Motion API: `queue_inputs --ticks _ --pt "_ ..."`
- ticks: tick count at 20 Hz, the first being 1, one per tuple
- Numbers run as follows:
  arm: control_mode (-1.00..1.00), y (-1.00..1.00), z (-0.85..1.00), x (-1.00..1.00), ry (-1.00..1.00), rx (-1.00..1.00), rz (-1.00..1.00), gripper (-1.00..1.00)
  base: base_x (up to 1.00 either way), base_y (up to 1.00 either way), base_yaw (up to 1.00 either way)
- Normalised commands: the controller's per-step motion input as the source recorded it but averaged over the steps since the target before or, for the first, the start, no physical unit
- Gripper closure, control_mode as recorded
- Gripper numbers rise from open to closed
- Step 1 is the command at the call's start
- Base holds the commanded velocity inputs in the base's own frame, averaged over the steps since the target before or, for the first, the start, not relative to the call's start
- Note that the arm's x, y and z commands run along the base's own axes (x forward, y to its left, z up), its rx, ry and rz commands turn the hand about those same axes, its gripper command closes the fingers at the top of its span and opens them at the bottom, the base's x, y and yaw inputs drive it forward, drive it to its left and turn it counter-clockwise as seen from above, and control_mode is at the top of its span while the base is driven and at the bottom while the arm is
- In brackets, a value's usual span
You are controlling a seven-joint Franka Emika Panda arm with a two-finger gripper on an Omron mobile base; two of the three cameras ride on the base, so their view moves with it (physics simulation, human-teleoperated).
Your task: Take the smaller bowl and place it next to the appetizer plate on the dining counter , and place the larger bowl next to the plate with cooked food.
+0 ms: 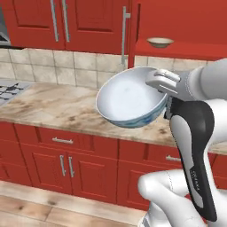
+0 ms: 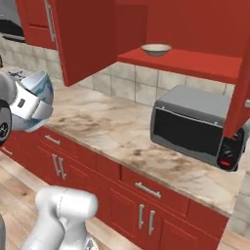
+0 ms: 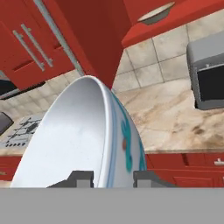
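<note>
A white robot arm stands in front of a kitchen wall table with a beige marble top [image 1: 53, 106] and red cupboards below. Its hand [image 1: 165, 84] is clenched on the rim of the larger bowl [image 1: 128, 99], a deep white bowl with a blue-green pattern on the outside and a plain white inside. The bowl is held in the air above the front edge of the table, tilted so its opening faces up and toward the left of the room. In the hand view, the bowl's wall [image 3: 87, 140] runs between the two dark fingertips [image 3: 83, 178], one on the inside and one on the patterned outside. From the right base view the bowl [image 2: 38, 88] shows partly behind the arm's white wrist at the far left.

Above, a red cupboard door [image 2: 83, 39] stands open. On the red shelf [image 2: 195, 61] inside sits the smaller bowl [image 2: 156, 49], shallow and beige, upright and well apart from the hand. A dark grey microwave [image 2: 197, 124] rests on the table below the shelf, to the right. A stove top [image 1: 11, 91] is set in the table to the left.
</note>
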Motion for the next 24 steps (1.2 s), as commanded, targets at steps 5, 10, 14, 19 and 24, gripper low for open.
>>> queue_inputs --ticks 5,10,14,19,24 --pt "1.0 0.0 0.0 0.0 0.0 0.0 0.0 1.0 0.0 0.76 0.5" --pt "1.0 0.0 0.0 0.0 0.0 0.0 0.0 1.0 0.0 0.7 0.54" --pt "1.0 0.0 0.0 0.0 0.0 0.0 0.0 1.0 0.0 0.72 0.52" --pt "1.0 0.0 0.0 0.0 0.0 0.0 0.0 1.0 0.01 0.67 0.51" --pt "1.0 0.0 0.0 0.0 0.0 0.0 0.0 1.0 0.19 0.69 0.47"
